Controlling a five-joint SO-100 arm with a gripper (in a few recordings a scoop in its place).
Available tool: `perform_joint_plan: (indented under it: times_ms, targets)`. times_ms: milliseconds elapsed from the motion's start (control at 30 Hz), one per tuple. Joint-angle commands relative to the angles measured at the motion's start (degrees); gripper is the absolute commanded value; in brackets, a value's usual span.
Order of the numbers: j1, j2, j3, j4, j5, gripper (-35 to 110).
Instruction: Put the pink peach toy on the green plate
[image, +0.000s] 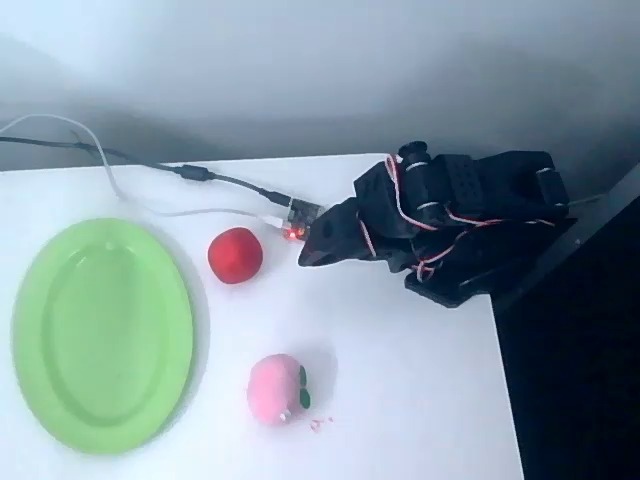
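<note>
At the right rear of the white table (400, 400), overhead view: black arm (470, 225) folded low, red-and-white wires looped across its body. Gripper (318, 250) points left, its dark tip hanging just right of the small circuit board (303, 218) with a red light. Fingers read as one dark wedge (no gap visible between them), so whether they are together or slightly apart cannot be told. Nothing seen held; tip touches neither toy.

Pink peach toy (276, 389) lies on the bare table toward the front, dark green leaf patch on its right side, well apart from the gripper. A few pink specks (320, 424) on the table just right of it.

Green plate (102, 333) at left, oval, raised rim, nothing on it. Peach sits near the plate's right edge but not touching.

Red ball (235, 255) between plate and gripper, closer to the gripper tip, apart from both.

Black and white cables (120, 170) run from upper left to the board
</note>
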Motion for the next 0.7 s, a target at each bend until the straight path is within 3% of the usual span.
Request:
perform_joint_plan:
  times_ms: [0, 467, 667]
  targets:
    - [7.5, 1.1, 3.2, 0.1, 0.4, 0]
    - [7.1, 0.5, 2.8, -2.1, -2.5, 0]
    - [4.3, -14.2, -14.3, -10.2, -5.2, 0]
